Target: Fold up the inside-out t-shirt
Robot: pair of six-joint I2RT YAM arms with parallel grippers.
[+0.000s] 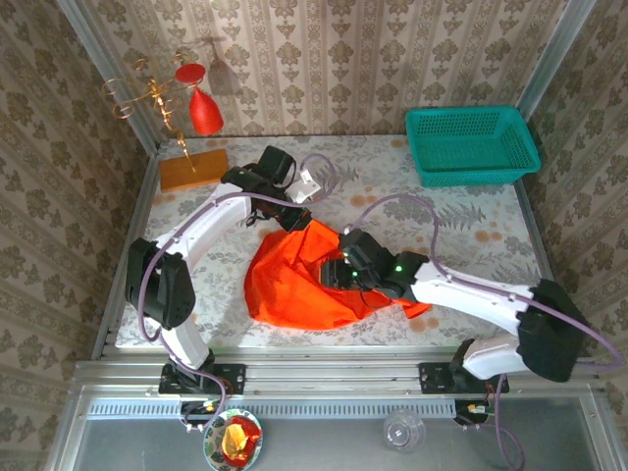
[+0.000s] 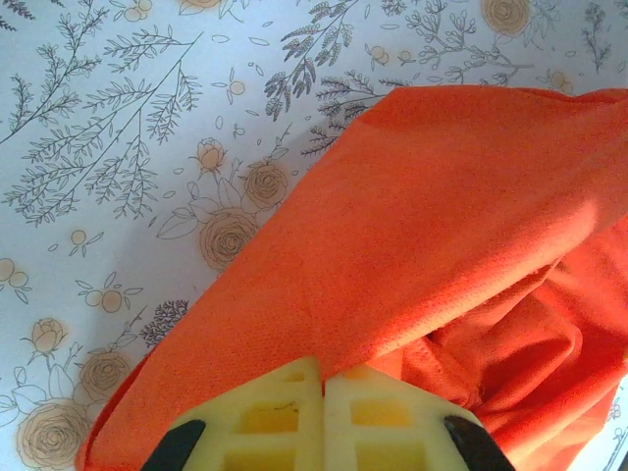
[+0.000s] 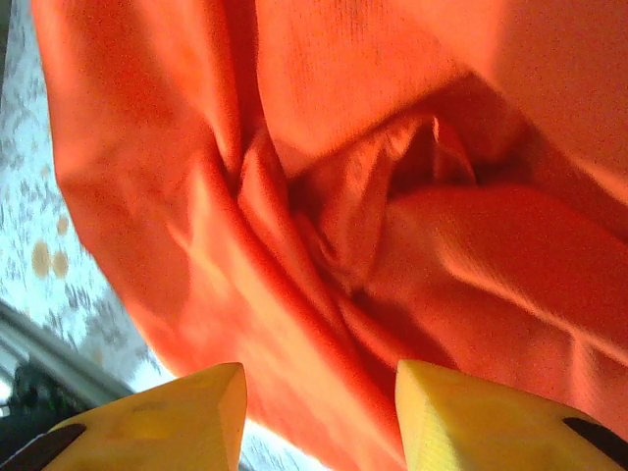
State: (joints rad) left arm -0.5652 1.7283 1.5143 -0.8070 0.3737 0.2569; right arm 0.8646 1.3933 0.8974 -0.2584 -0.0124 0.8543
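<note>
Near the front edge of the table (image 1: 471,221), roughly midway between the two arm bases, the inside-out t-shirt (image 1: 294,285) lies in a bunched orange-red heap on the flowered cover; one corner of it is drawn up into a point toward the back left. From the overhead camera I see the left arm reaching out to that point and the right arm bent in low over the right half of the heap.

On the left wrist camera, the left claw (image 2: 324,392) has its two yellow fingers pressed flat together with no gap; the cloth runs straight in at their tips and spreads away from them in a smooth, taut sheet, so I read it as pinching an edge of the shirt. Beyond that sheet the fabric falls into loose folds on the right.

On the right wrist camera, the right claw (image 3: 319,388) stands partly open, with its fingers clearly apart; I see nothing gripped between them, and the rumpled cloth lies just beyond the tips.

At the back right of the table sits a teal basket (image 1: 471,145); at the back left a flat wooden block (image 1: 193,169) lies beside a red ornament (image 1: 204,110) on a gold stand, all well apart from the shirt.
</note>
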